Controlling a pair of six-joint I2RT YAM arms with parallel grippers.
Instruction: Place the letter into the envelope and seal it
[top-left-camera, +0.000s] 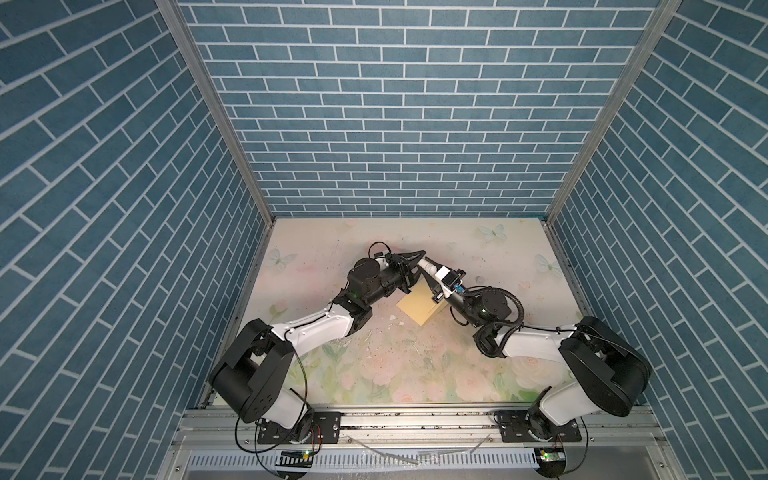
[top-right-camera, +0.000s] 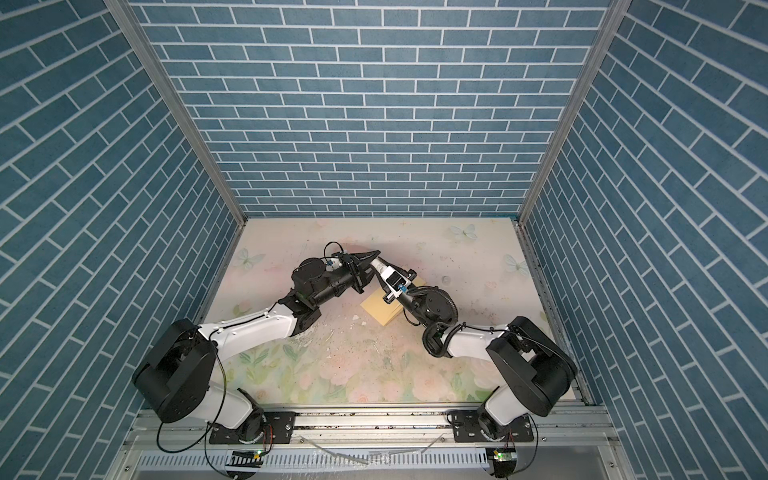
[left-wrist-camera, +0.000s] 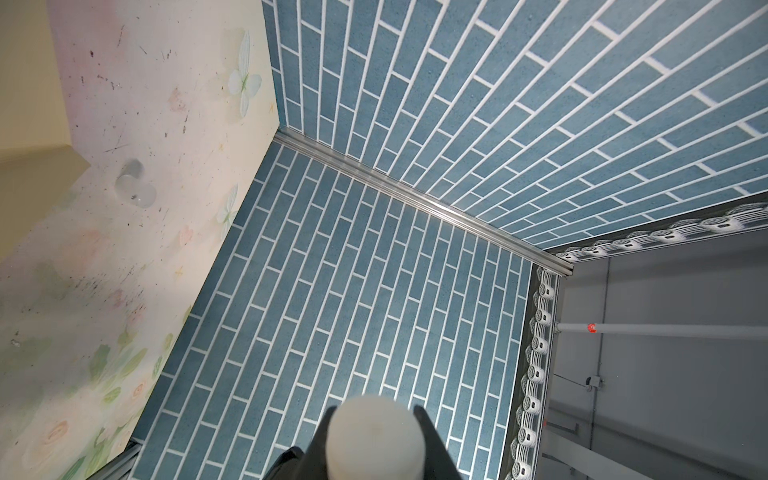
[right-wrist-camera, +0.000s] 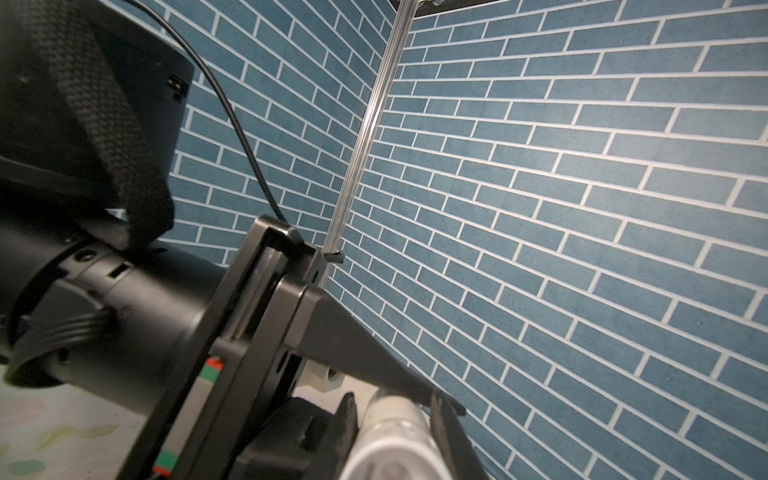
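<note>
step: sealing prep, likely handing over glue | right gripper (right-wrist-camera: 395, 415) clamps white tube (top-left-camera: 427, 266) | left gripper (left-wrist-camera: 376, 419) grips its other end | envelope (top-left-camera: 417, 309) below both grippers, letter unseen | next: right gripper opens, leaving tube in left gripper

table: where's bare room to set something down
Free: the far strip along the back wall, and the wide near band between the envelope and the front rail. Crowded: the middle, where left gripper and right gripper meet on a white tube by the envelope; a small clear cap lies right of them.
</note>
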